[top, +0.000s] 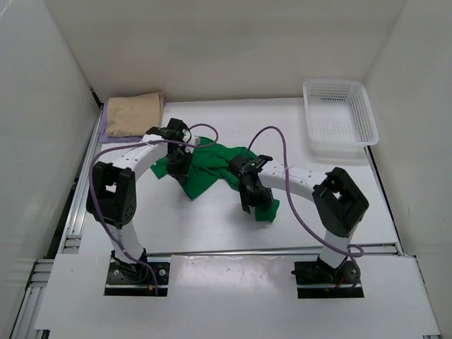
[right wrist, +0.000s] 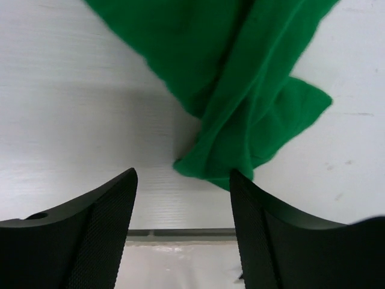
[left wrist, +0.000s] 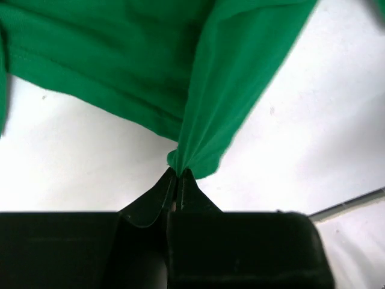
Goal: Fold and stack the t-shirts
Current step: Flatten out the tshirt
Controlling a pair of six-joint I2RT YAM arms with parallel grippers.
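Bright, even overhead light noted; white walls and table point(top: 212, 226) sl. washed out, no hard glare. Soft shadows cast under arms in top view. L wrist: green t-shirt point(left wrist: 150, 60) sl. blurred, left gripper point(left wrist: 178, 176) underexposed to near-black. R wrist: faint shadow seen beside cloth; right gripper point(right wrist: 182, 180) dark, pad texture barely resolved.

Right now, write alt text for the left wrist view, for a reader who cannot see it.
The left arm's black fingers are pinched shut on a bunched fold of the green t-shirt. The cloth fans out from that pinch across the top of the view, with the white table showing on both sides.
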